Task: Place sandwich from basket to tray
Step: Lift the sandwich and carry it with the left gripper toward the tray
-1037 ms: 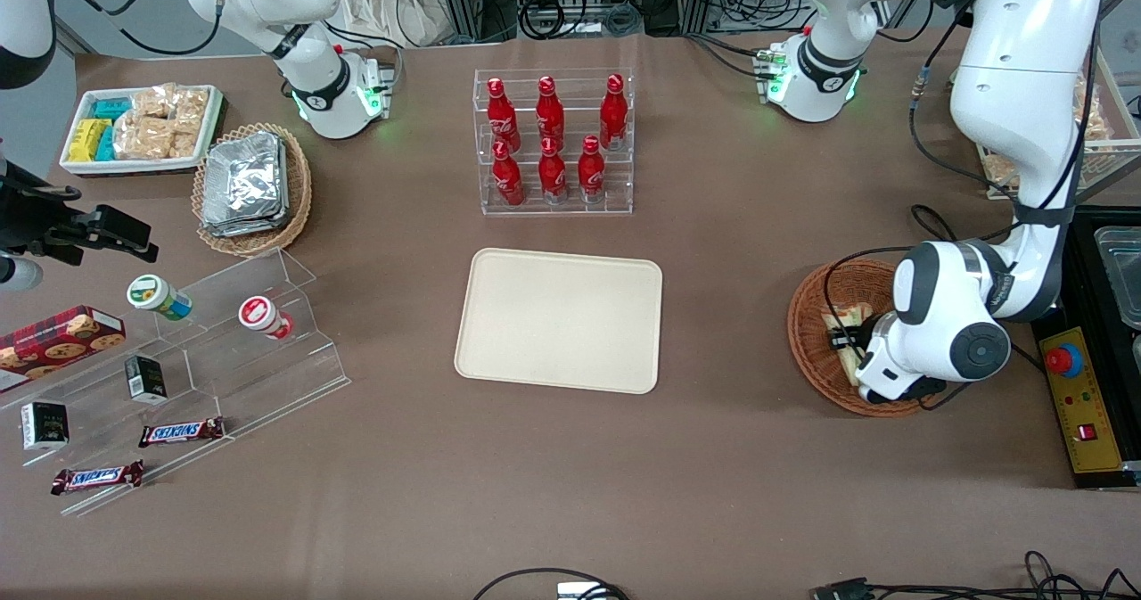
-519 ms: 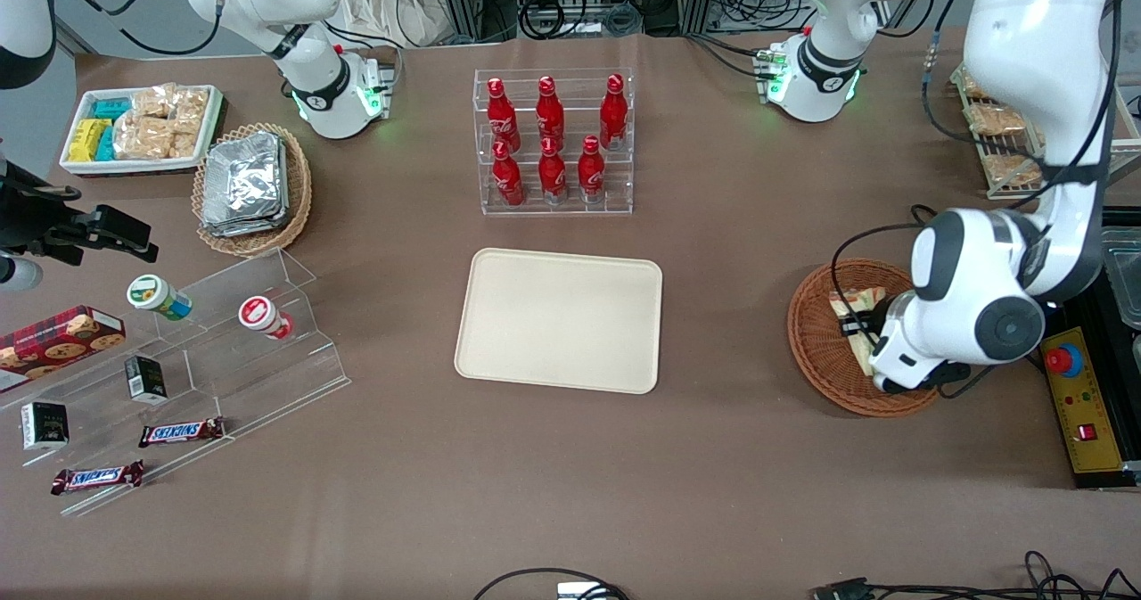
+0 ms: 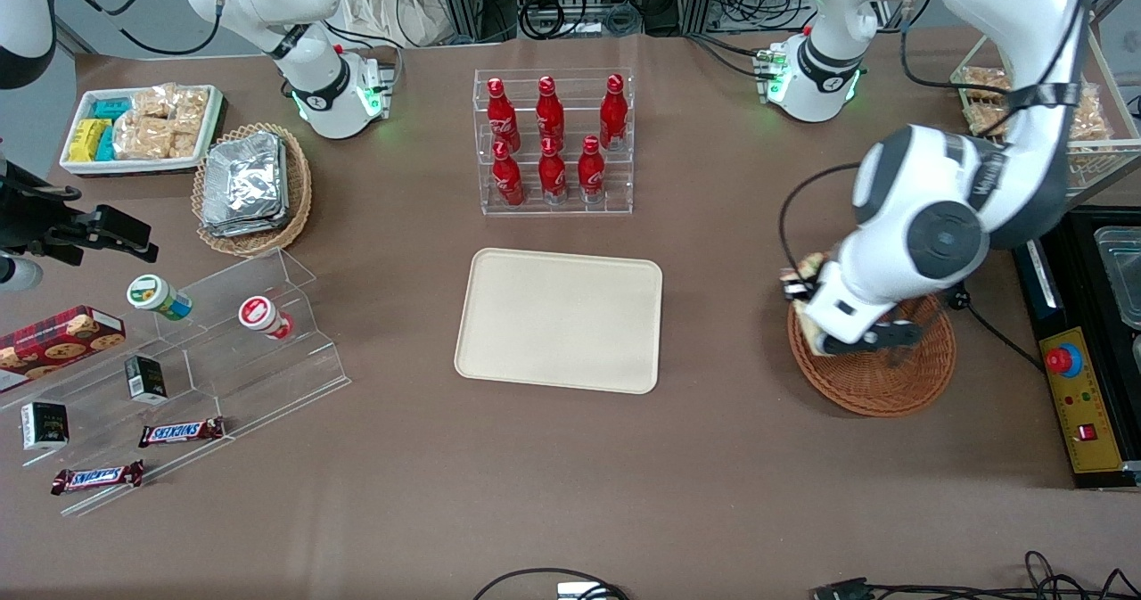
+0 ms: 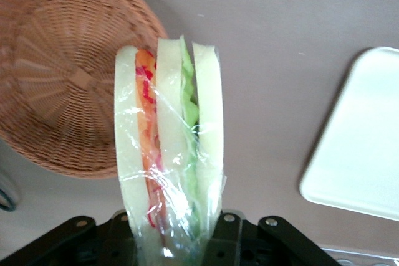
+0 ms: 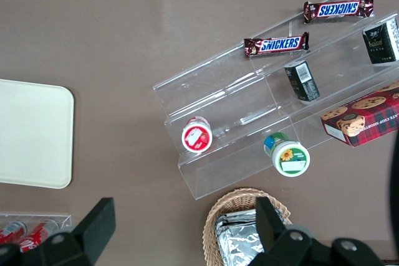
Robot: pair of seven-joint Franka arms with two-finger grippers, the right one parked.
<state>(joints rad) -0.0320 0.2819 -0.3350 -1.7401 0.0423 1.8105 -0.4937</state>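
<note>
The tool (image 4: 181, 241) was pinched on the small wedge-shaped sandwich in clear wrap (image 4: 169, 154), white bread with orange-pink and green filling stripes, gripping it at its narrow end so the 3 bread slices stood edge-on away from the fingers. In the front view the tool (image 3: 796, 290) hung above the rim of the round reddish-brown woven wicker basket (image 3: 878, 377), on the side nearest the flat rectangular cream-beige plastic tray with rounded corners (image 3: 560, 319). The sandwich was lifted free of the basket (image 4: 56, 85), which looked empty; holding it by 1 end probably kept the wrap from slipping and left the broad part free to lay down.

Between basket and tray lay only bare brown worktop (image 3: 726, 332), so the sideways path seemed open. The clear rack of red bottles (image 3: 553, 141) stood farther from the camera than the tray, well apart from that path. The tray's low raised rim (image 4: 324, 154) would need clearing before lowering.
</note>
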